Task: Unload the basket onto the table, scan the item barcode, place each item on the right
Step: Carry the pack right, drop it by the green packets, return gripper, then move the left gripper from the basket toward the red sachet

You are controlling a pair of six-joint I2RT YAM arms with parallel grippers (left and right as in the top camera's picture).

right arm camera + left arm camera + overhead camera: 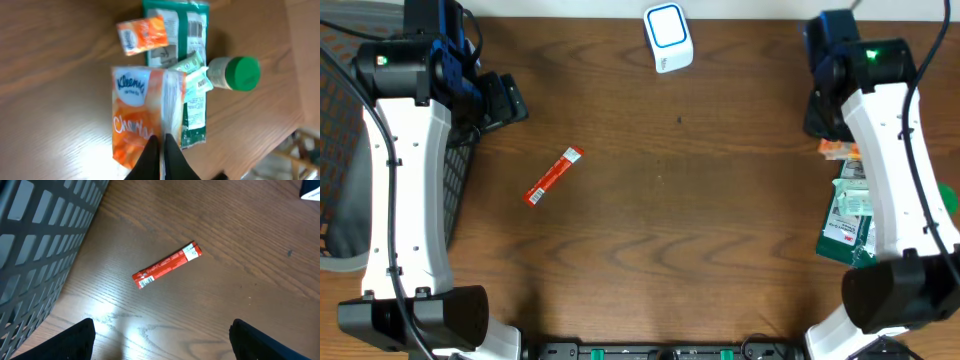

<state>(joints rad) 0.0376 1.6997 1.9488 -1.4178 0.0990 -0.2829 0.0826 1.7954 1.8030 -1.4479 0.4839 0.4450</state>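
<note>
The scanner (668, 38) sits at the far edge of the table (720, 200), near the middle. A stick packet (553, 176) lies alone left of centre, near the basket (40, 240) at the left edge. At the right edge a tissue pack (137, 120) lies partly on a flat pouch (176, 30), with a bottle (235, 73) on its side beside them.

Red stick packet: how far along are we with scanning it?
Done: nothing that shows. In hand: a tissue pack; the red stick packet lies on the table, the left gripper open, not touching, the right gripper shut on the tissue pack, holding it up. Left: lift it and show its barcode to the white scanner.
</note>
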